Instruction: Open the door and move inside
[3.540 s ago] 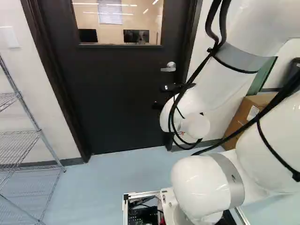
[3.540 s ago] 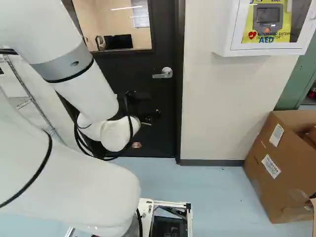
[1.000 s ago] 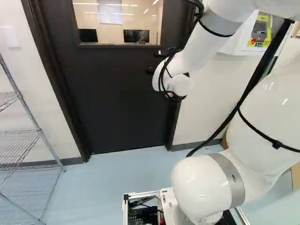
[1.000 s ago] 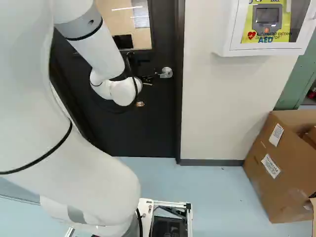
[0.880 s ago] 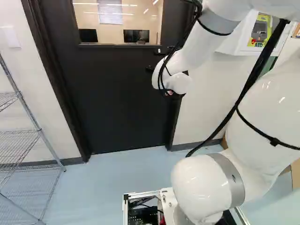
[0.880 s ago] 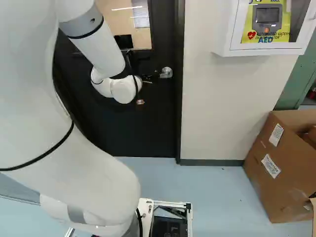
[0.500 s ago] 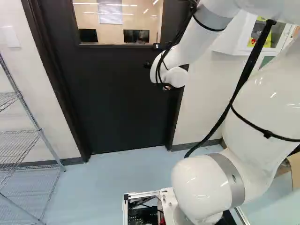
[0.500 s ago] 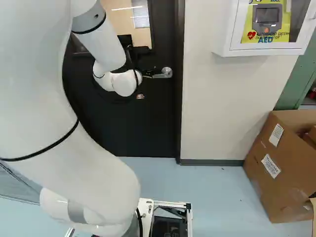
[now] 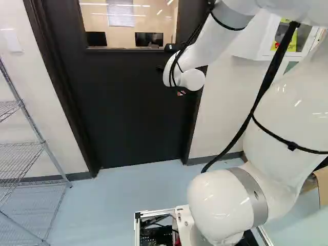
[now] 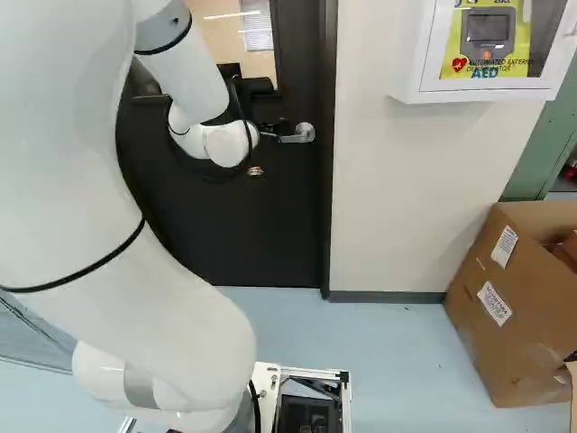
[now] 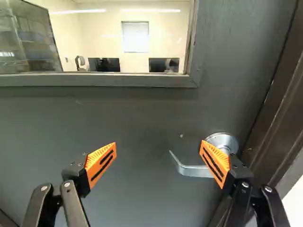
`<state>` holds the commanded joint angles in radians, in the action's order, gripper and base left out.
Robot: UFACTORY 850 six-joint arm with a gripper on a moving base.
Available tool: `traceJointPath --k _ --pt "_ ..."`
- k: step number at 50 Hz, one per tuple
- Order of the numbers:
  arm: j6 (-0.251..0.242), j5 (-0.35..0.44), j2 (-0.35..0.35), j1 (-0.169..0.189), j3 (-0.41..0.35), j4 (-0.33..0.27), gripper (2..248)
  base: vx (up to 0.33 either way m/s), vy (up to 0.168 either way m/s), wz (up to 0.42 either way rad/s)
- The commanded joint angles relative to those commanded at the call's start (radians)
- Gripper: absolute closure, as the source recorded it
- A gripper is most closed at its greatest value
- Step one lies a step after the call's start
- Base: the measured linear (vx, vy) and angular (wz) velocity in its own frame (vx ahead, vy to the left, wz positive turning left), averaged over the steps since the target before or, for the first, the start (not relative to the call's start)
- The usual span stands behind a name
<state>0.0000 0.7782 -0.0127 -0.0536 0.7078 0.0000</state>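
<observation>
Pale blue floor (image 9: 123, 189) running up to a dark door (image 9: 118, 113), and that door sits shut in its frame (image 9: 60, 92). Off at the left of the left base view there's a wire shelving rack (image 9: 43, 148); over at the right of the right base view, a cardboard box (image 10: 496, 298) on the floor, and above it a white defibrillator cabinet (image 10: 487, 54) on the cream wall (image 10: 397, 189).

And here's my gripper (image 10: 272, 128), right up by the latch edge of the door, fingers spread wide, a big gap between them, clamped on nothing! Orange pads (image 11: 101, 163) angled in towards each other. Now the lever handle (image 11: 191, 169): silver, mounted near that latch edge, below the near corner of the window (image 11: 135, 42). Its curved free end pokes into the gap between my fingers, well over towards the finger nearest the door frame. That finger's pad (image 11: 216, 163) crosses in front of the lever's root and part of the round rose (image 11: 222, 139); touching or just ahead of it, I can't tell. My other finger is well apart from the metal, with only door face beyond it. Through the glass, lit room, dark monitors (image 11: 104, 64), a window blind (image 11: 135, 37).
</observation>
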Motion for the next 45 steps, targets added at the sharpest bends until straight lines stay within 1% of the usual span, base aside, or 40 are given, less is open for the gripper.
traceJointPath --k 13,19,29,45 --pt "0.0 0.0 0.064 -0.009 0.04 0.0 3 0.0 0.0 0.0" --pt "0.0 0.0 0.083 -0.012 0.046 0.0 3 0.0 0.0 0.0" --pt "0.0 0.0 0.101 -0.013 0.042 0.0 3 0.0 0.0 0.0" --pt "0.0 0.0 0.104 -0.014 0.008 0.0 3 0.0 0.0 0.0"
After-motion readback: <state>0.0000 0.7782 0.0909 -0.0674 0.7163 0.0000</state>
